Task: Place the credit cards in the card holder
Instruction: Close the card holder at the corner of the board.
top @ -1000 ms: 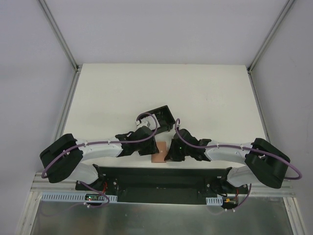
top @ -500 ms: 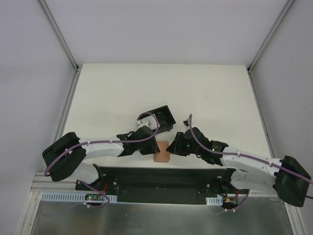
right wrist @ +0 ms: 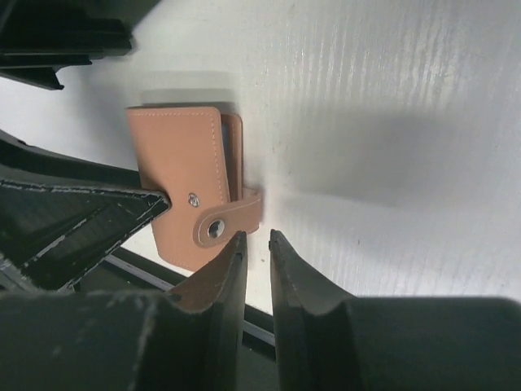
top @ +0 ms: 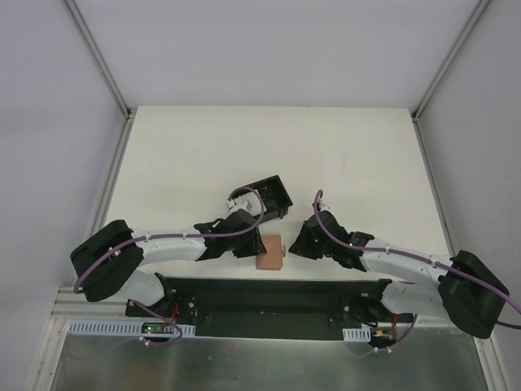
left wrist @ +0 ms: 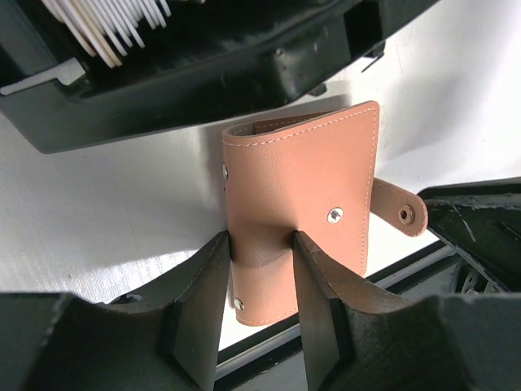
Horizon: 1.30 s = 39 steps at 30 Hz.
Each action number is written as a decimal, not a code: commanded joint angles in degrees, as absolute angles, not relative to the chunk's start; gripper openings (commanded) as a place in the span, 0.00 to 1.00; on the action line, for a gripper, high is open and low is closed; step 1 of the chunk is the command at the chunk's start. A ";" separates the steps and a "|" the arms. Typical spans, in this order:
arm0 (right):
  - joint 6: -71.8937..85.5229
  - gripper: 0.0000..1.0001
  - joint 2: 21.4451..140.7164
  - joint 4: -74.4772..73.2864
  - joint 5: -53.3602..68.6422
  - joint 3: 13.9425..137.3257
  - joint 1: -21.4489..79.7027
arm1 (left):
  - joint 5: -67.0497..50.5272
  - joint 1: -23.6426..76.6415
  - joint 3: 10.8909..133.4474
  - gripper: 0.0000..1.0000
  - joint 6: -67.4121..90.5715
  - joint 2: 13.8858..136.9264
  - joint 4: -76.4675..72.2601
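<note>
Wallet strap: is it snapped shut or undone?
Undone. The strap sticks out sideways off the wallet, its snap away from the stud.

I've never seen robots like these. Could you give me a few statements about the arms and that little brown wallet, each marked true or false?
1. The left gripper is clamped on the tan card holder. True.
2. The card holder's snap strap is buttoned shut. False: it sticks out to the side, unfastened.
3. The right gripper holds a card. False: nothing sits between its fingers.
4. A black box with white pieces sits just beyond the card holder. True.
</note>
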State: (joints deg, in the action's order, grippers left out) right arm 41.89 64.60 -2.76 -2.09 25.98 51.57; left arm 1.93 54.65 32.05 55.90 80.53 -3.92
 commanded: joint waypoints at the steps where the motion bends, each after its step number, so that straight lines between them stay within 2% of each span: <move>1: 40.87 0.20 67.58 2.37 -0.53 28.12 50.80 | 3.25 54.49 30.23 0.37 53.26 83.14 2.73; 39: 34.72 0.19 80.33 8.26 10.72 34.19 49.74 | 2.99 54.49 30.59 0.38 52.91 83.50 2.73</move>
State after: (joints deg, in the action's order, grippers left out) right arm 35.70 79.00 6.48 9.04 31.73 49.58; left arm 1.76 54.65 32.12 54.83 80.62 -4.08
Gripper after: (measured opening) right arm 0.199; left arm 0.375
